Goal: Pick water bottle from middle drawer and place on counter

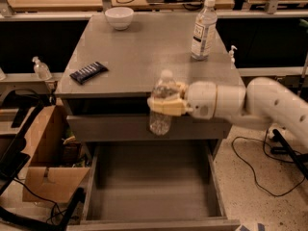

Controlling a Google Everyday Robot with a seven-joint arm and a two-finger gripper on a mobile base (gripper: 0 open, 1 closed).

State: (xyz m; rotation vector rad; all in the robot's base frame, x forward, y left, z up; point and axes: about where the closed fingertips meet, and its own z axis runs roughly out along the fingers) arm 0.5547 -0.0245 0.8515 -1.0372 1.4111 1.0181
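Camera view is showing the gripper [166, 105] hanging in the air in front of the cabinet, its tan fingers [175, 107] closing from the side around the middle of the water bottle [160, 122] and holding it clear of everything. The bottle is standing upright in that grip, with its white cap poking up above the fingers, above the front edge of the counter [144, 47], and its ribbed lower half hanging below them in front of a closed drawer front [110, 128]. The white arm [269, 102] is reaching in toward the gripper from the right as I look. Well below the gripper, the middle drawer [149, 186] is standing pulled out, with its plank floor facing up. Behind the gripper and a little higher, the counter top is stretching away. A dark flat packet [88, 72] is lying on it up and to the left of the gripper, a white bowl [119, 17] is sitting far back on the left, and a taller labelled bottle [202, 29] is standing far back on the right. Down to the left of the gripper, beside the cabinet, an open cardboard box [45, 177] is sitting on the floor.
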